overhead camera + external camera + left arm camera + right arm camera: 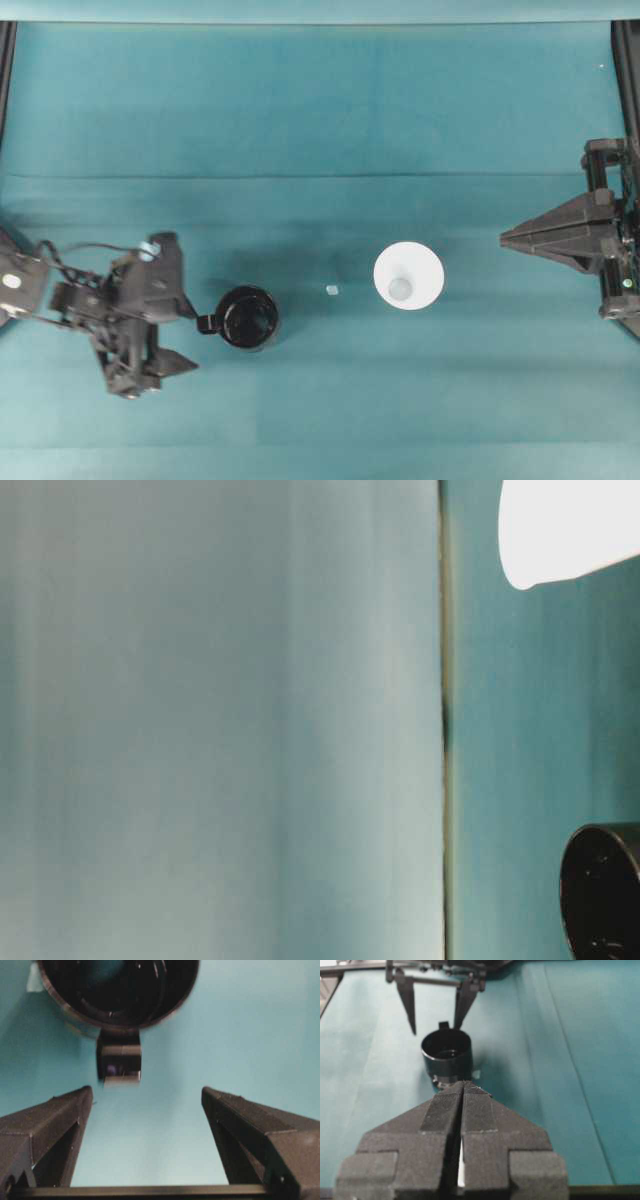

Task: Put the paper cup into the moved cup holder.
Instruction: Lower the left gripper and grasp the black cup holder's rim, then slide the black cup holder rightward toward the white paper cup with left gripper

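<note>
The cup [408, 277] is being left upright between holder [248, 317] and pressed-together right hand [503, 238], nearer the latter; left hand [190, 338] is spread.

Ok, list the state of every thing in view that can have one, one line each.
paper cup: upright on the table, mouth up, nothing inside, not held.
cup holder: upright, holds no cup, handle toward the left gripper, apart from the paper cup.
left gripper: open, jaws spread either side of the handle, touching nothing.
right gripper: shut, holding nothing, away from both cups.
</note>
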